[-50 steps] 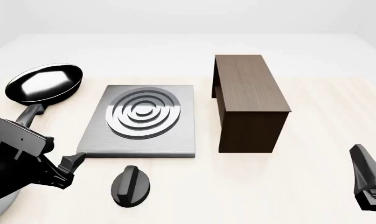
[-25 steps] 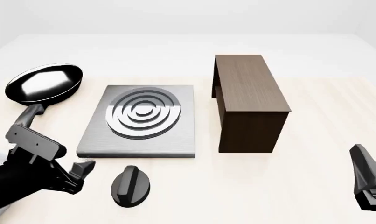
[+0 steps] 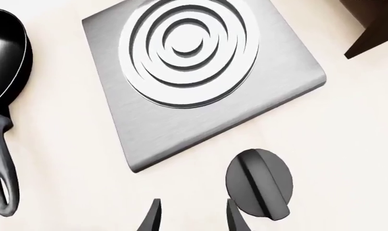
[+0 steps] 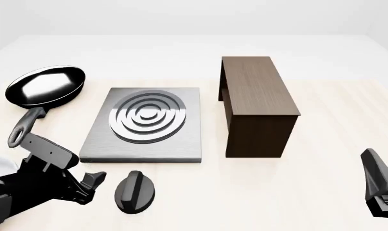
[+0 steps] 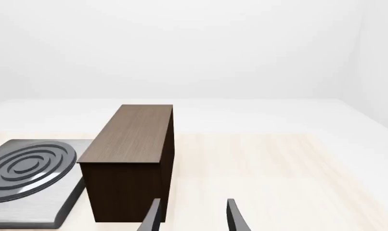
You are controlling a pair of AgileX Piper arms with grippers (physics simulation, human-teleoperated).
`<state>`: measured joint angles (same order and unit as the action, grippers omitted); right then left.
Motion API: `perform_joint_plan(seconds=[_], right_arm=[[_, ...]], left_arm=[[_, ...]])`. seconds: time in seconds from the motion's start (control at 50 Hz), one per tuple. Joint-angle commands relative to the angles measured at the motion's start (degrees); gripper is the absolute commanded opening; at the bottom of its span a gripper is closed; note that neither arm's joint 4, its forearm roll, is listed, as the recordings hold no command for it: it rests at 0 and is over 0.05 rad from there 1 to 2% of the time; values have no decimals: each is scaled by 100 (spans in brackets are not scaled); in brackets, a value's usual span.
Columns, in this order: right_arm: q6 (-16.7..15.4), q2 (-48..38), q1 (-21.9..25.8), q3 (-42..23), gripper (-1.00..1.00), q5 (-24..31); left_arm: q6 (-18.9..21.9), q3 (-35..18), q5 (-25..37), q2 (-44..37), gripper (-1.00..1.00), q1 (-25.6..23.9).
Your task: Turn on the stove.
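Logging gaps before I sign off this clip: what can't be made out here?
- Right end effector: front view's edge cuts it off.
- Frying pan: left wrist view's edge crops its bowl.
- Cabinet interior: not shown in any view.
- Knob: on/off marking not discernible.

I see a pale cream table [image 4: 335,110] under even, soft light, plain white walls behind, and a dark brown wooden cabinet [image 4: 258,103] standing on it.

Bright, even, sharp renders; soft shadows, white glare on the frying pan [image 4: 45,86].
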<state>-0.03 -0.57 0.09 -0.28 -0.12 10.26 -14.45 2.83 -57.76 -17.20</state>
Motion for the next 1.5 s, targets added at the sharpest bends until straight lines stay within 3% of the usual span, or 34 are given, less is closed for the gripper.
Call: perform_joint_plan(seconds=[0.02, 1.06, 1.26, 1.5], right_arm=[[-2, 4, 5, 3, 100, 1], [-5, 3, 5, 3, 100, 1], [-5, 3, 6, 3, 100, 1], [-2, 5, 4, 3, 100, 1]], left_arm=[[1, 396, -477, -85, 100, -131], [-197, 699, -1874, -1652, 100, -335], [-477, 684, -1240, -1065, 100, -820], [-630, 708, -1240, -1063, 100, -1090]])
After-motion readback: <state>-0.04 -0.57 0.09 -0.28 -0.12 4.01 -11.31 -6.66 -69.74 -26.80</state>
